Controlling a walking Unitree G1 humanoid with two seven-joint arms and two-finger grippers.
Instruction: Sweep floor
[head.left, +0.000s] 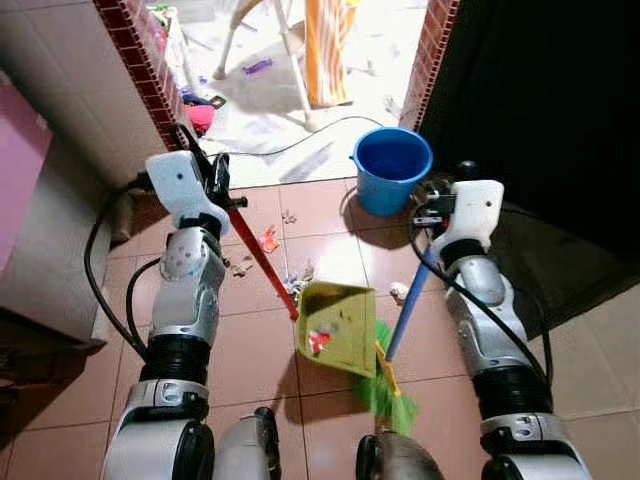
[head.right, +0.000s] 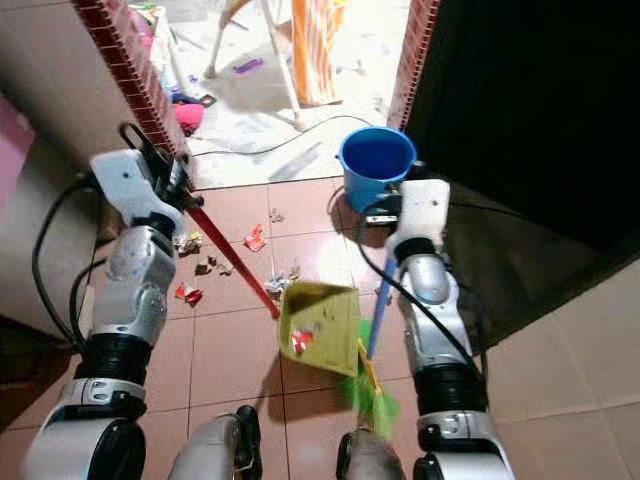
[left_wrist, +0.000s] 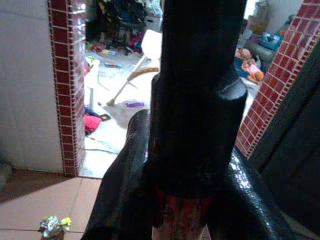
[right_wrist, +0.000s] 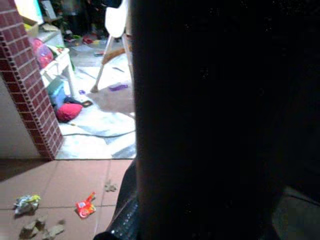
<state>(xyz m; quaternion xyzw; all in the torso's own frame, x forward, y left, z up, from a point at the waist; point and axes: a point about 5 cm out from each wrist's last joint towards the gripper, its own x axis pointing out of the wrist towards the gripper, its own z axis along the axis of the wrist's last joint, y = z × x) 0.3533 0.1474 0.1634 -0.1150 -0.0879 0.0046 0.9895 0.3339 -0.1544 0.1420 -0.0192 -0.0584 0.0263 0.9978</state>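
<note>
Two arms: both silver arms reach forward and down over the terracotta tile floor (head.left: 250, 350), each with a tool in its grasp.
Left end effector (head.left: 222, 190): clamped on the top of the red handle (head.left: 262, 257); in the left wrist view its black fingers (left_wrist: 125, 190) wrap the dark grip and the red shaft below it.
Red handle: slants down from the left end effector, away from the robot's left, to the near corner of the dustpan.
Dustpan (head.left: 336, 327): yellow-green, lying on the floor between the two arms, with a small red scrap (head.left: 319, 341) inside it.
Right end effector (head.left: 436, 208): holds the upper end of the blue broom handle (head.left: 407, 308); the right wrist view is too dark to show the fingers clearly.
Broom head (head.left: 384, 385): green bristles on the floor, touching the near right edge of the dustpan.
Litter: a red-orange wrapper (head.left: 268, 239) and crumpled bits (head.left: 240, 266) lie on the tiles beside the red handle; a pale scrap (head.left: 398, 291) sits near the blue handle.
Bucket (head.left: 391, 167): blue, upright, on the floor just beyond the right end effector, at the doorway.
Doorway: framed by red brick-tile edges (head.left: 140, 60); beyond it a pale floor with white chair legs (head.left: 295, 70), a cable (head.left: 290, 148) and scattered toys.
</note>
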